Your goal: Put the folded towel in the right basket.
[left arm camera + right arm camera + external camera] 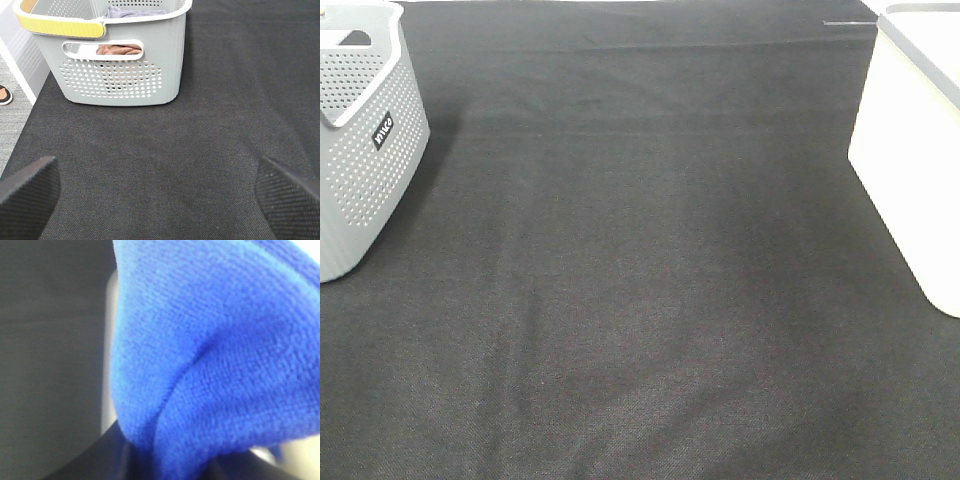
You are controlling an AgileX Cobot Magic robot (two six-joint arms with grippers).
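Observation:
The blue folded towel (215, 355) fills most of the right wrist view. It bunches together at the dark fingers of my right gripper (165, 471), which is shut on it. The right basket (920, 150) is white and stands at the right edge of the exterior high view. Neither gripper nor the towel shows in that view. My left gripper (160, 200) is open and empty above the black cloth, with one finger (27, 195) at each lower corner of the left wrist view.
A grey perforated basket (360, 150) stands at the far left; in the left wrist view (125, 75) it has a yellow handle and holds brown and grey towels. A black cloth (640, 280) covers the table.

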